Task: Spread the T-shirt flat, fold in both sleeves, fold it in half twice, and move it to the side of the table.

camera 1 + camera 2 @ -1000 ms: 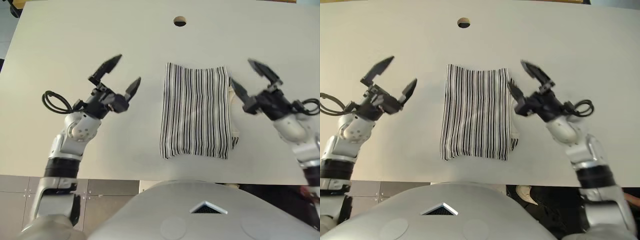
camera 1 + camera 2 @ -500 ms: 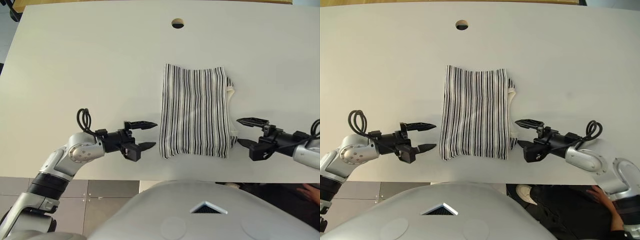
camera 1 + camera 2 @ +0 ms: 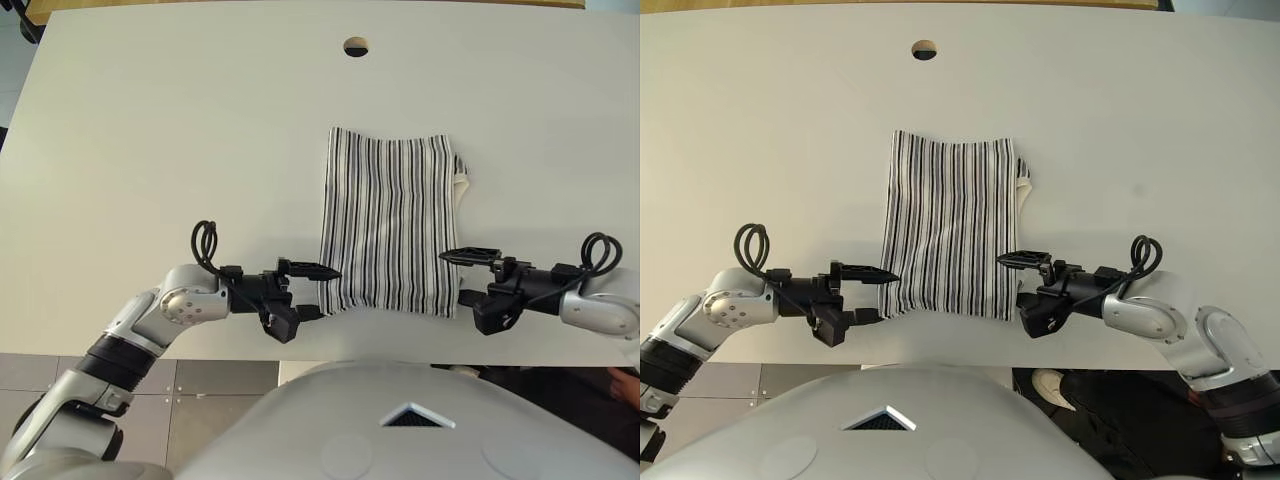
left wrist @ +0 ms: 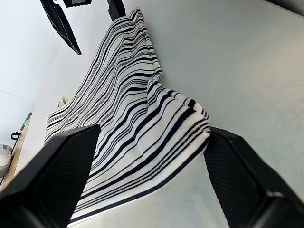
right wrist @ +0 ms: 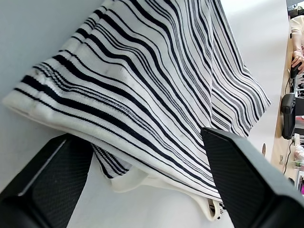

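The T-shirt (image 3: 392, 222), black and white striped, lies folded into a narrow rectangle in the middle of the white table (image 3: 180, 150). My left gripper (image 3: 328, 291) lies low at its near left corner, open, one finger over the hem and one under the table-side edge. In the left wrist view that corner (image 4: 156, 128) sits between the two black fingers (image 4: 57, 180). My right gripper (image 3: 452, 277) mirrors this at the near right corner, open, with the striped corner (image 5: 95, 104) between its fingers (image 5: 256, 175). Neither gripper has closed on the cloth.
A round cable hole (image 3: 356, 45) sits at the table's far middle. A pale bit of neckline (image 3: 462, 182) pokes out of the shirt's right edge. Bare tabletop stretches wide to the left and right of the shirt. The table's near edge (image 3: 200, 352) runs just below both grippers.
Both arms dropped from raised positions beside the shirt to the table's near edge, then slid inward until their open fingers reached the shirt's near corners. The shirt has not moved.
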`<action>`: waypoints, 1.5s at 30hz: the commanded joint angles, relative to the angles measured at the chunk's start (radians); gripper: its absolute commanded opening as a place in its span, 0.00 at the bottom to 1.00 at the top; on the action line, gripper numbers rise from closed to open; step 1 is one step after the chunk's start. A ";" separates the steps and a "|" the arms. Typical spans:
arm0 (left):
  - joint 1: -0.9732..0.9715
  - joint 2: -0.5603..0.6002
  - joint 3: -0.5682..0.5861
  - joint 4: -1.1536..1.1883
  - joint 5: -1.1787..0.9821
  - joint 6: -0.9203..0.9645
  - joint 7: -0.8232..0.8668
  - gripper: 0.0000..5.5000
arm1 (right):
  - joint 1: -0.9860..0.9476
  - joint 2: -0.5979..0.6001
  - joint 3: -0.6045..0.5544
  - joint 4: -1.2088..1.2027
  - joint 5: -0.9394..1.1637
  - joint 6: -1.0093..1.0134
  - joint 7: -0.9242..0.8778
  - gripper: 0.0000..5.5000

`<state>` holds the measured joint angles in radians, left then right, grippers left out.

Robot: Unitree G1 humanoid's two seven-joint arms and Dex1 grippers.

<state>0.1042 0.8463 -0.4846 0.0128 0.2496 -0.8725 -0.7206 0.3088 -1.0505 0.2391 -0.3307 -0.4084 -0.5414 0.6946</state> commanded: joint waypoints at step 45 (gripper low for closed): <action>0.067 -0.074 0.087 -0.065 -0.272 0.128 0.065 0.02 | 0.001 0.163 0.000 0.164 0.389 -0.063 -0.019 0.03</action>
<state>0.2476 0.8517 -0.4445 -0.1008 -0.0841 -0.7903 -0.7148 0.3750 -0.9469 0.2601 -0.1916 -0.0378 -0.6365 0.7048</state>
